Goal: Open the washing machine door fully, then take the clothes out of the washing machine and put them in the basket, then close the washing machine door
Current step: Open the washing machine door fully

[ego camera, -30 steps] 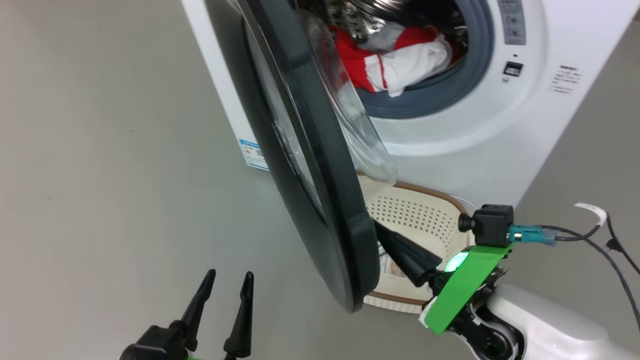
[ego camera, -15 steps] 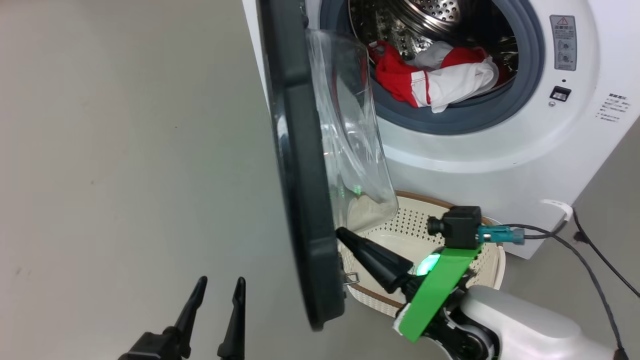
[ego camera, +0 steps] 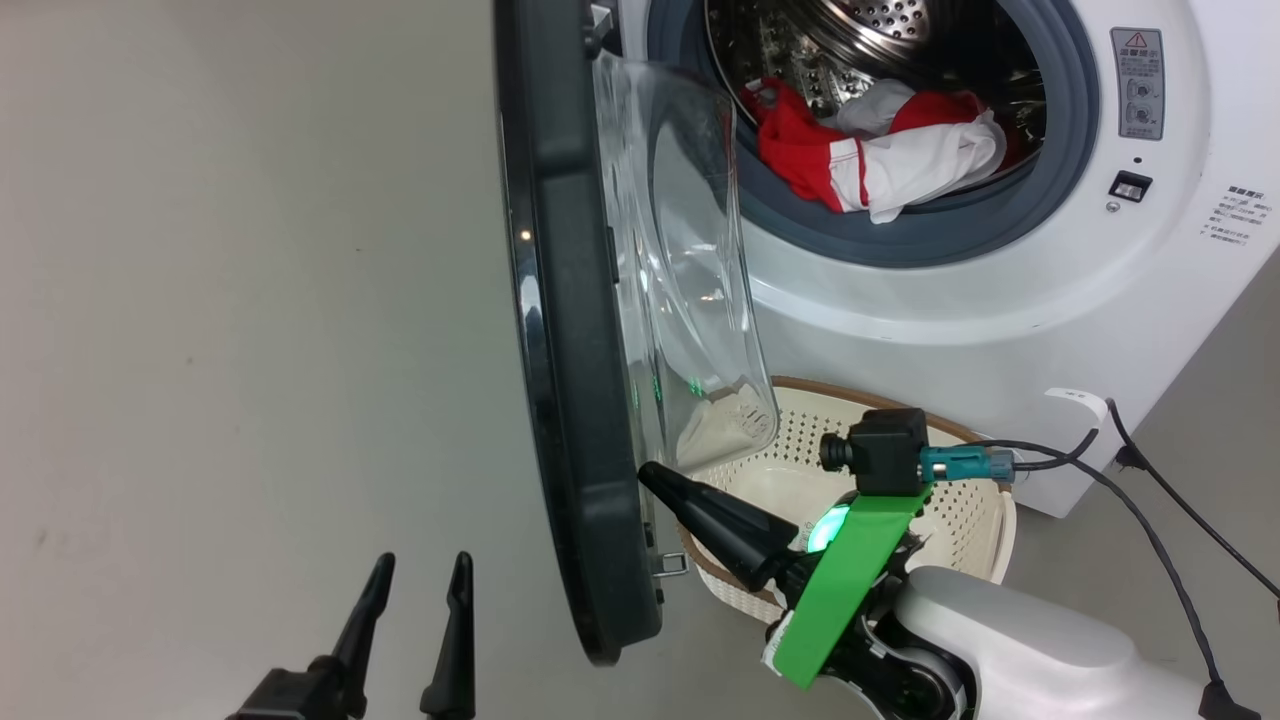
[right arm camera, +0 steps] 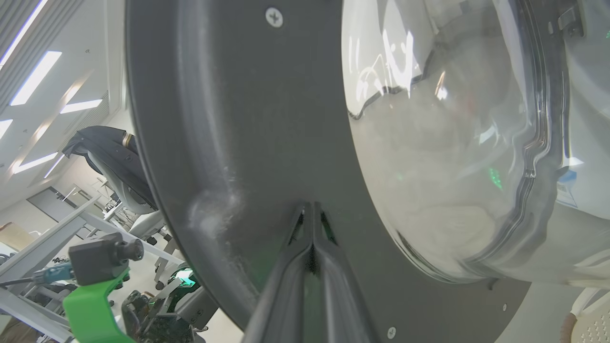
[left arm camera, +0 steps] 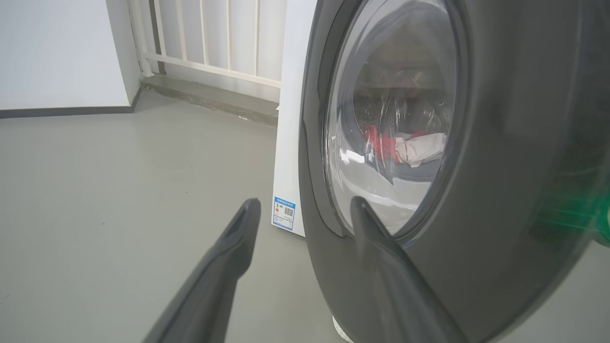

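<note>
The right arm enters from the lower right of the head view, its pale forearm (ego camera: 1010,640) angled up and left, carrying a green bracket (ego camera: 850,590) and a small black camera (ego camera: 880,452). The right gripper (ego camera: 650,472) points left at the inner face of the door (ego camera: 560,350), low on its black rim; in the right wrist view its fingers (right arm camera: 305,267) are pressed together with nothing between them, and their tips meet the dark rim beside the glass bowl (right arm camera: 443,143). The left gripper (ego camera: 423,570) rises from the bottom edge at lower left, over bare grey floor (ego camera: 250,300), just clear of the door's outer face. Its jaws are spread and empty. The door stands edge-on at the centre of the frame, swung well out from the washer (ego camera: 950,330) at the upper right. The clothes (ego camera: 880,160) lie in the drum mouth, spilling onto the grey ring. The basket (ego camera: 960,510) sits on the floor below the opening, partly behind the right arm. A black cable (ego camera: 1150,520) runs along the right edge. The left wrist view shows a white railing (left arm camera: 214,33) at the top and a blue sticker (left arm camera: 284,213) on the washer's side.
</note>
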Available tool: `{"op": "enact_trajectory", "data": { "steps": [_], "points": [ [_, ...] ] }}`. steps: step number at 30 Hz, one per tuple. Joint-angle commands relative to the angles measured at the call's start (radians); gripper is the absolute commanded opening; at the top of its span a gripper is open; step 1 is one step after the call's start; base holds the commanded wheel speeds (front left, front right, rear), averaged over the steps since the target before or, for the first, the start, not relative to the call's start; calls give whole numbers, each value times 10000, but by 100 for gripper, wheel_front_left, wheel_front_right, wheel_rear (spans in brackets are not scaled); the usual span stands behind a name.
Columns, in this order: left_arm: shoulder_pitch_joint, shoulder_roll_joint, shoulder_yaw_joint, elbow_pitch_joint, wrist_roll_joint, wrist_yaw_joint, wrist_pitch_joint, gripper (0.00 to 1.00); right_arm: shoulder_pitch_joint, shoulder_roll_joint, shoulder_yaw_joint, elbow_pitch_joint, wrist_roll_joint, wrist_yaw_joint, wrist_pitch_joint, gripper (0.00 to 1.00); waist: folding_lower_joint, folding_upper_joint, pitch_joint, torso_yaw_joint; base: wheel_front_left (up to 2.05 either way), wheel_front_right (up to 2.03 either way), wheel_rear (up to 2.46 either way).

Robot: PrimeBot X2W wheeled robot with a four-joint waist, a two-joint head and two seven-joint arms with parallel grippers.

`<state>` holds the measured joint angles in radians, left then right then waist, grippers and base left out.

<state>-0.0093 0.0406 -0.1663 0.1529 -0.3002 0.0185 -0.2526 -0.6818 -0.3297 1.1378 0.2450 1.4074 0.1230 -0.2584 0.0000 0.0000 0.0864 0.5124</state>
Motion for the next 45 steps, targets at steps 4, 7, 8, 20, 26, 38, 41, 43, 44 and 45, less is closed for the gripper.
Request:
{"op": "enact_trajectory", "data": {
  "steps": [4,7,8,20,26,38,41,43,44,45],
  "points": [
    [-39,97,310,-236,50,8,-92,100,115,92,-199,-97,-30,77,-34,1,0,0,-59,-60,0,0,0],
    [-45,97,292,-165,83,-51,-92,100,336,21,-454,38,-231,77,-34,48,0,0,-127,-112,0,0,0],
    [-51,97,282,-132,100,-77,-92,100,437,-1,-550,83,-289,77,-34,77,0,0,-145,-130,0,0,0],
    [-146,97,402,127,236,-278,-92,100,2168,-245,-2213,588,-1002,77,-34,100,0,0,-349,-483,0,0,0],
    [-104,97,465,134,268,-303,-92,100,2975,-256,-2908,877,-1385,77,-34,100,0,0,-400,-695,0,0,0],
    [-53,97,657,111,275,-302,-92,100,4263,-265,-5000,1464,-2970,77,-34,100,0,0,-313,-1132,0,0,0],
    [-39,97,683,111,284,-298,-92,100,4486,-141,-5655,1596,-3621,77,-34,100,0,0,-323,-1190,0,0,0],
    [-32,97,707,108,284,-291,-92,100,4614,-85,-6083,1647,-4233,77,-34,100,0,0,-324,-1222,0,0,0],
    [-32,97,716,107,281,-287,-92,100,4680,-31,-6316,1639,-4526,77,-34,100,0,0,-321,-1234,0,0,0],
    [-33,97,722,105,279,-284,-92,100,4747,41,-6589,1598,-4806,77,-34,100,0,0,-320,-1243,0,0,0]
  ]
}}
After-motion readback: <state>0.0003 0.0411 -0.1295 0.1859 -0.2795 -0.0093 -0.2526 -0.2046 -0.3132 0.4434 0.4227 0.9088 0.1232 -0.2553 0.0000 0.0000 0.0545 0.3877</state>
